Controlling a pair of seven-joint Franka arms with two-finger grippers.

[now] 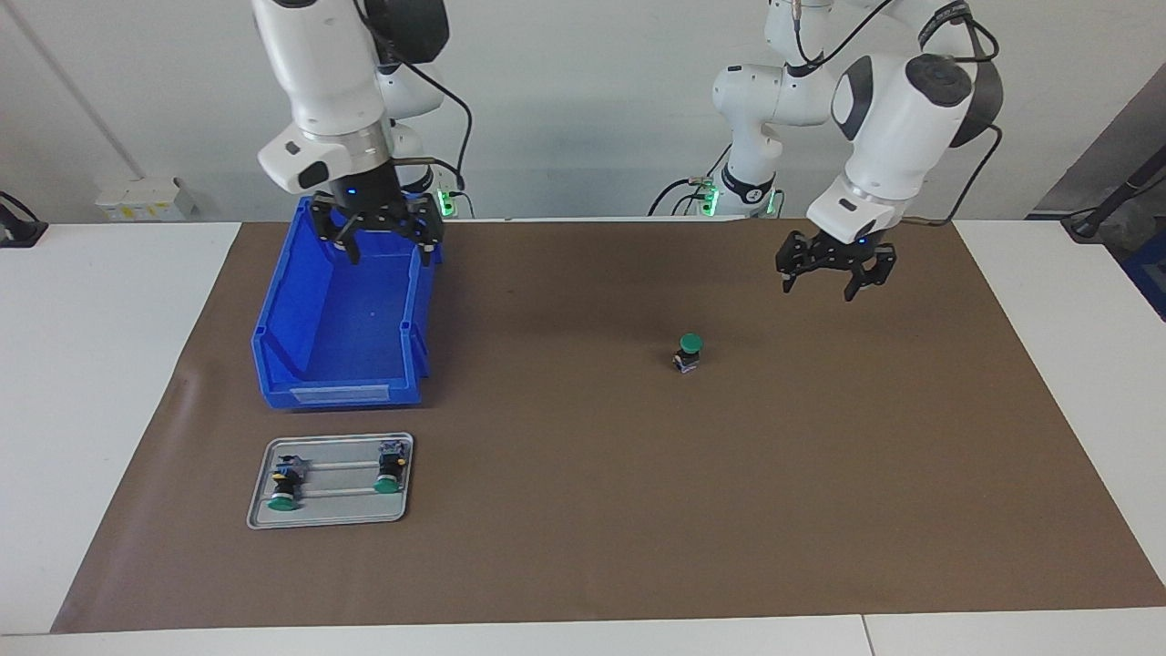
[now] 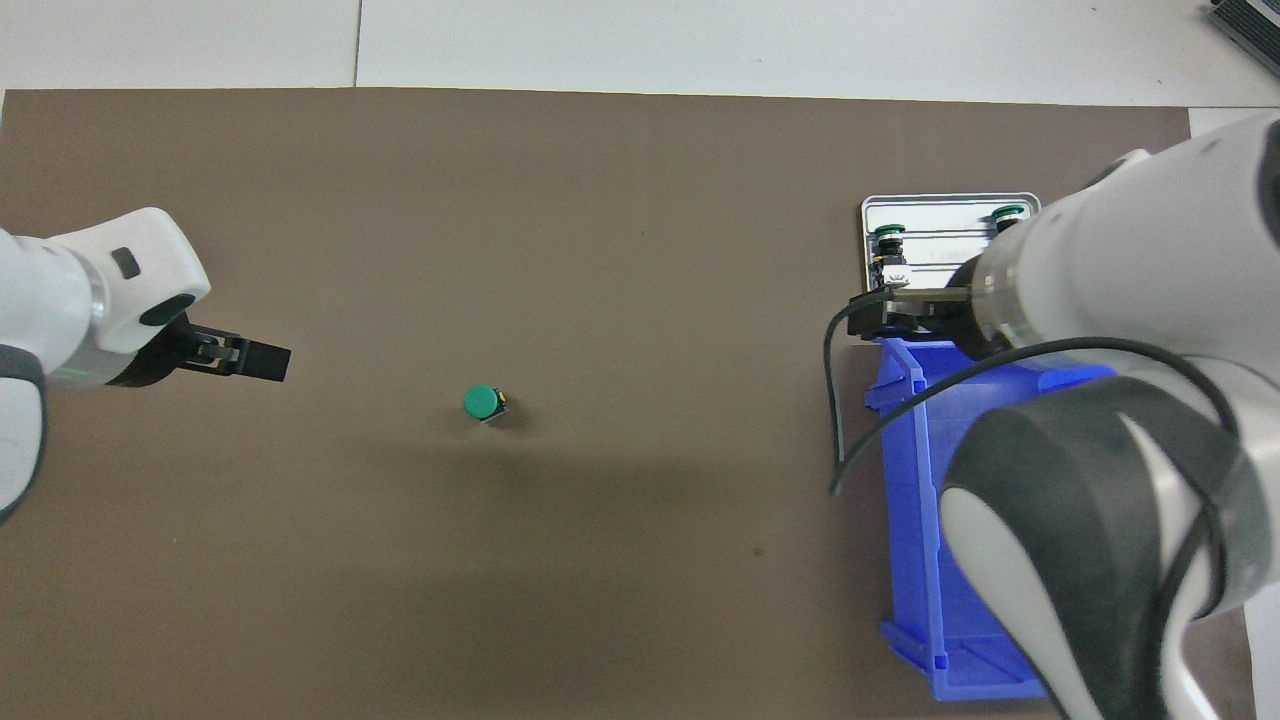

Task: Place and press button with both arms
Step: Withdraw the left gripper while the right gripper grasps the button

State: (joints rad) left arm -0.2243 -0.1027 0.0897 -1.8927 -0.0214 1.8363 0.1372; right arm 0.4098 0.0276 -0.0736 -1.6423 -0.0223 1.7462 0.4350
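Button (image 1: 690, 352) placed upright on table (image 1: 583, 510), between both arms. Left hand (image 1: 836, 277) raised nearby, open, empty. Right hand (image 1: 386, 239) over blue bin (image 1: 342, 364), open, empty. Pressing apparently not yet done.

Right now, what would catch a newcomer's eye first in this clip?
Probably the lone green-capped button standing upright on the brown mat, toward the left arm's end, with the left gripper open in the air near it. Next, the blue bin under the open right gripper, with a metal tray holding two more buttons beside it.
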